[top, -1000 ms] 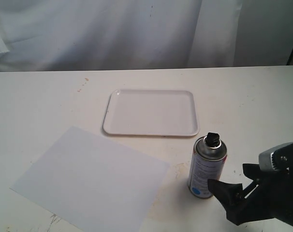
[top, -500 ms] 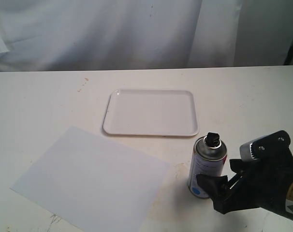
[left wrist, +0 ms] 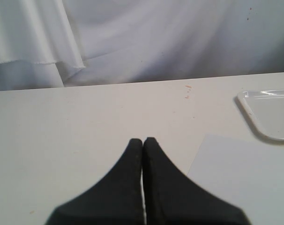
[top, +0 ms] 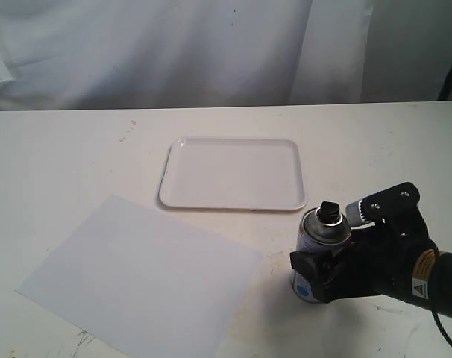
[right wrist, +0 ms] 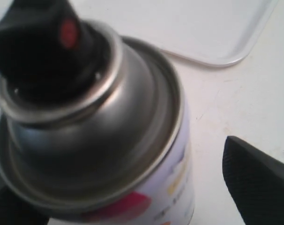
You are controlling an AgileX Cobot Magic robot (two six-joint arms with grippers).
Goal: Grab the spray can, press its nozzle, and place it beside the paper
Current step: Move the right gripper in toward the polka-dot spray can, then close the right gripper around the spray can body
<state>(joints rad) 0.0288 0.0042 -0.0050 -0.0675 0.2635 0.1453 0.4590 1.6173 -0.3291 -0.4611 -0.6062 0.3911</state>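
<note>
Reaching in low from the right side of the pale desk (top: 62, 149), the right arm is lying almost level, its black gripper (top: 314, 270) straddling the lower half of the small silvery metal spray can with the white label (top: 321, 237). Its jaws are standing spread. In the right wrist view one textured black finger (right wrist: 259, 187) is sitting clear of the can's side with bare desk showing between them, while the other is only peeking in at the picture's corner. The can is standing upright on the desk, its tiny black plastic nozzle (top: 330, 212) pointing up and uncovered. It is sitting near the right corner of the large flat sheet of white paper (top: 144, 272), apart from it, and just in front of the white rimmed plastic tray (top: 233, 173). Over to the left, short of the paper, the left gripper (left wrist: 143, 143) is hanging above bare desk with its fingers pressed together on nothing. A white cloth curtain (top: 174, 52) is hanging behind it all.
</note>
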